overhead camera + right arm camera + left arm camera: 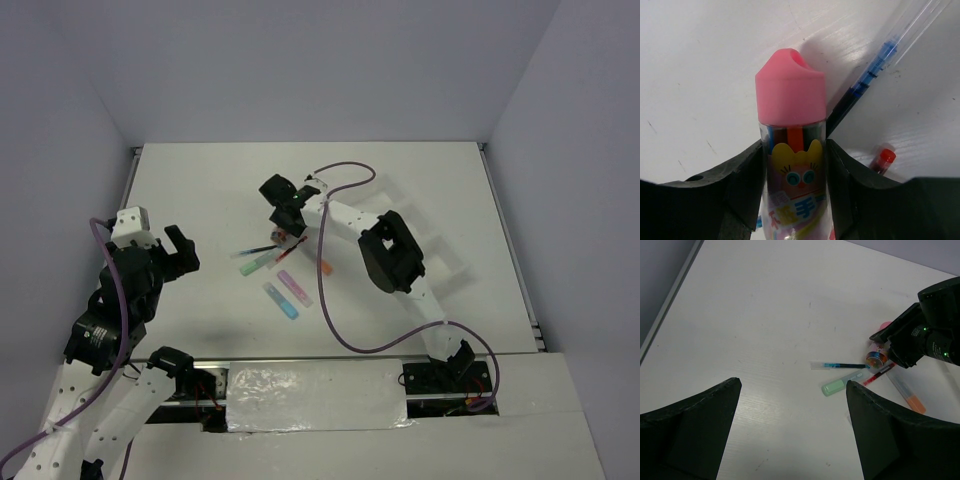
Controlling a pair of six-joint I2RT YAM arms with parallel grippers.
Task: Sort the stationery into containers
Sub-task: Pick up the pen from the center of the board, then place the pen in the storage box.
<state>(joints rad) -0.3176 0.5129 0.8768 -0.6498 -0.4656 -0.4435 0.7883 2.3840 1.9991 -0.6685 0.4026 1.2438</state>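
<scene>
My right gripper is shut on the pink-capped stubby cylinder, a clear tube with a cartoon label, low over the table among the stationery. Beside it lie a dark-blue pen and a red pen. In the top view a green stick, purple stick, blue stick and orange stick lie on the table. The white divided tray lies to the right, partly hidden by the right arm. My left gripper is open and empty, left of the items.
The left wrist view shows the green stick, blue pen, red pen, orange stick and the right gripper's black body. A purple cable loops over the table. Walls enclose the white table.
</scene>
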